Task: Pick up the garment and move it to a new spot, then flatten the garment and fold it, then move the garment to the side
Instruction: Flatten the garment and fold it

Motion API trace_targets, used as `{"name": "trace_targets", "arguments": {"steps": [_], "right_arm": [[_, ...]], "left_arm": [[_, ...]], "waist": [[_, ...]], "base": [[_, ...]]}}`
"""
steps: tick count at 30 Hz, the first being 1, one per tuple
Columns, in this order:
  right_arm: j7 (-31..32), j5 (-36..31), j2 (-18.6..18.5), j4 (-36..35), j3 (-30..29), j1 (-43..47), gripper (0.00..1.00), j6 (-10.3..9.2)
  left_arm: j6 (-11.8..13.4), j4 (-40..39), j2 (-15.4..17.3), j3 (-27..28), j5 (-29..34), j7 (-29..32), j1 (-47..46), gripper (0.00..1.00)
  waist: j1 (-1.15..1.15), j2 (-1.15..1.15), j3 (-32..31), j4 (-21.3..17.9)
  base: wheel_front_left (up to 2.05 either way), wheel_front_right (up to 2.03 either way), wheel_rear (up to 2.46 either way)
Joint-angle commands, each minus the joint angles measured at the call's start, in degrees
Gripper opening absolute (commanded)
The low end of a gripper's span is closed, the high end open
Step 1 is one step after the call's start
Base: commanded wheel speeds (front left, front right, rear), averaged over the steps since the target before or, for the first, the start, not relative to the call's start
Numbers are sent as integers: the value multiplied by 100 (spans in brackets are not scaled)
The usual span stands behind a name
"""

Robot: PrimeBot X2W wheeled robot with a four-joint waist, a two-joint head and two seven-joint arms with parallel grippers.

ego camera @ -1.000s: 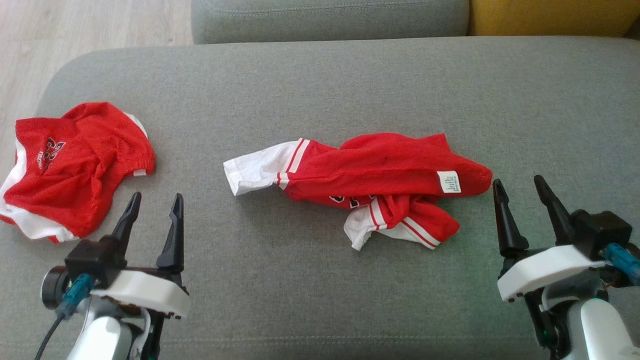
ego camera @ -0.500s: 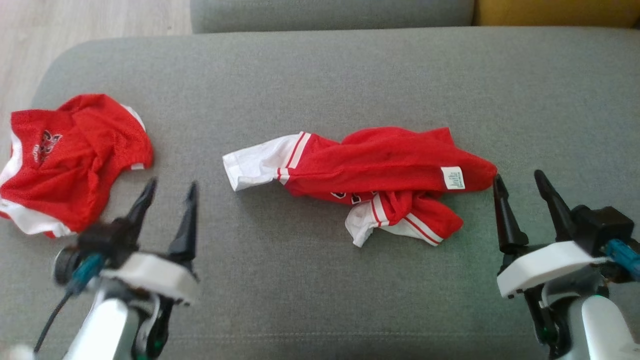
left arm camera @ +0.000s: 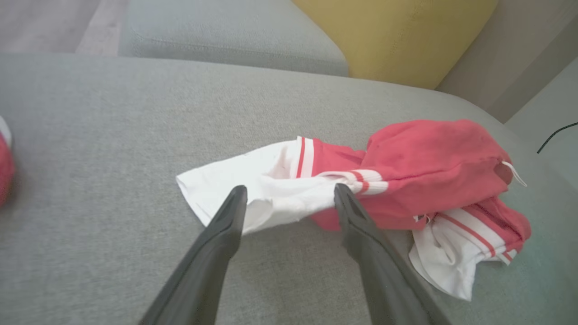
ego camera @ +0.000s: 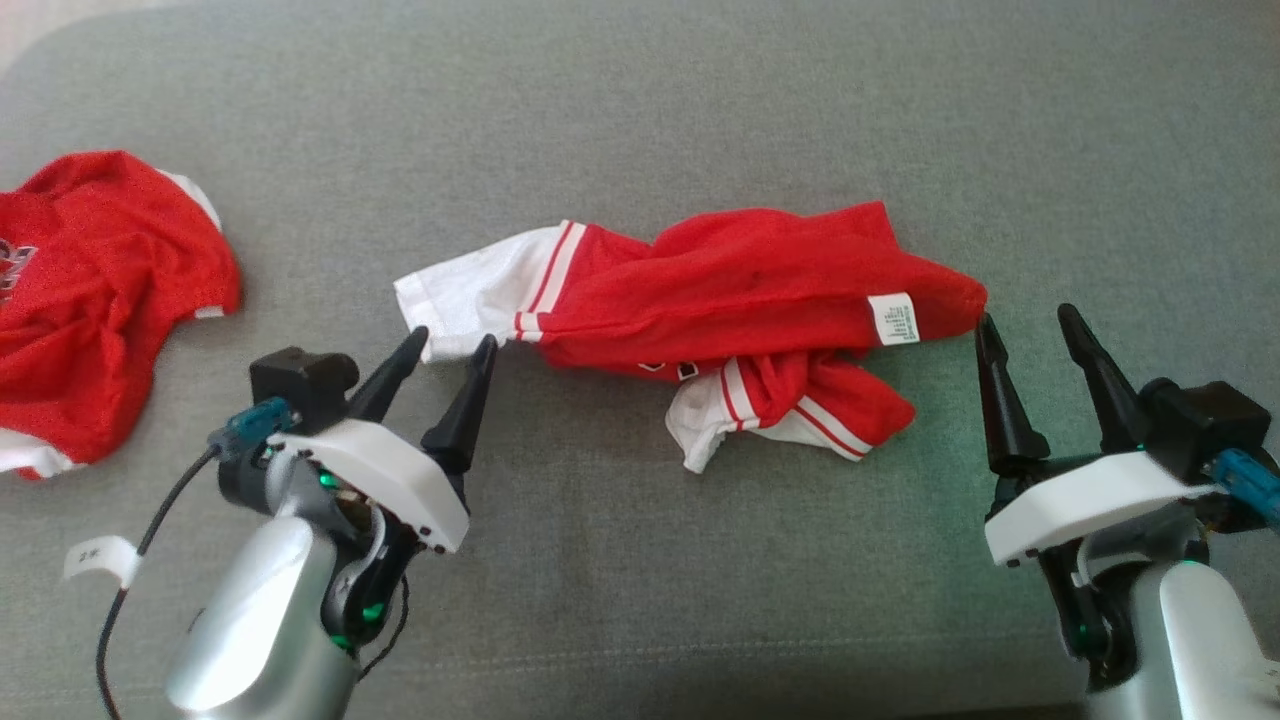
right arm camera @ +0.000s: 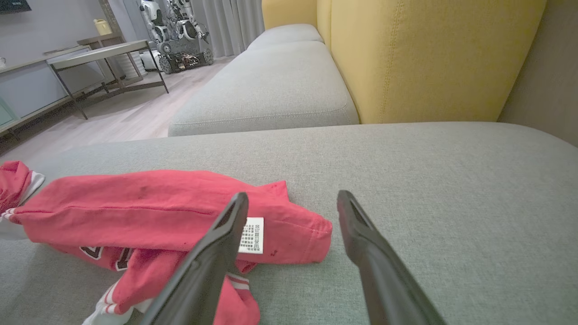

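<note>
A crumpled red garment (ego camera: 740,300) with white sleeves and red stripes lies across the middle of the grey sofa cushion (ego camera: 640,120); it also appears as the garment (left arm camera: 406,176) and the garment (right arm camera: 149,207) in the wrist views. My left gripper (ego camera: 453,347) is open, its fingertips right at the edge of the white sleeve (left arm camera: 253,189) at the garment's left end. My right gripper (ego camera: 1025,318) is open too, just off the red right end that carries a white label (right arm camera: 251,234). The sleeve's edge is between the left fingertips; nothing is between the right ones.
A second red and white garment (ego camera: 90,290) lies bunched at the cushion's left edge. A yellow backrest (right arm camera: 429,54) stands behind the cushion, with another grey cushion (right arm camera: 266,90) beyond. A table (right arm camera: 99,58) and another robot (right arm camera: 176,27) stand on the wooden floor farther off.
The head camera has tilted down. My left gripper has moved right and forward, from near the left garment up to the white sleeve. The right gripper has kept its place by the red end.
</note>
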Motion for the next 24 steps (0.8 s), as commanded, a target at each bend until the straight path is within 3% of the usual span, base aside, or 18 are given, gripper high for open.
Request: {"name": "trace_targets", "arguments": {"steps": [1, 6, 7, 8, 24], "right_arm": [[-14, 35, -20, -210, 133, -222, 100, -4], [-34, 97, -20, -198, 124, -274, 100, -4], [-41, 109, -20, -190, 123, -287, 100, -4], [-55, 129, -19, -184, 117, -298, 100, -4], [-107, 179, -19, -180, 71, -308, 100, -4]], "left_arm": [[-54, -98, 70, 173, -73, 37, -294, 100], [-138, 80, 33, 170, -271, 85, -389, 100], [-147, 103, 44, 166, -272, 68, -410, 22], [-161, 125, 39, 166, -307, 60, -423, 0], [-32, 181, 166, 109, -94, -373, -468, 0]], "waist": [[0, 0, 85, -52], [0, 0, 189, -82], [0, 0, 198, -86], [0, 0, 207, -88], [0, 0, 112, -36]], "base": [[0, 0, 0], [0, 0, 0], [0, 0, 0], [0, 0, 0], [0, 0, 0]]}}
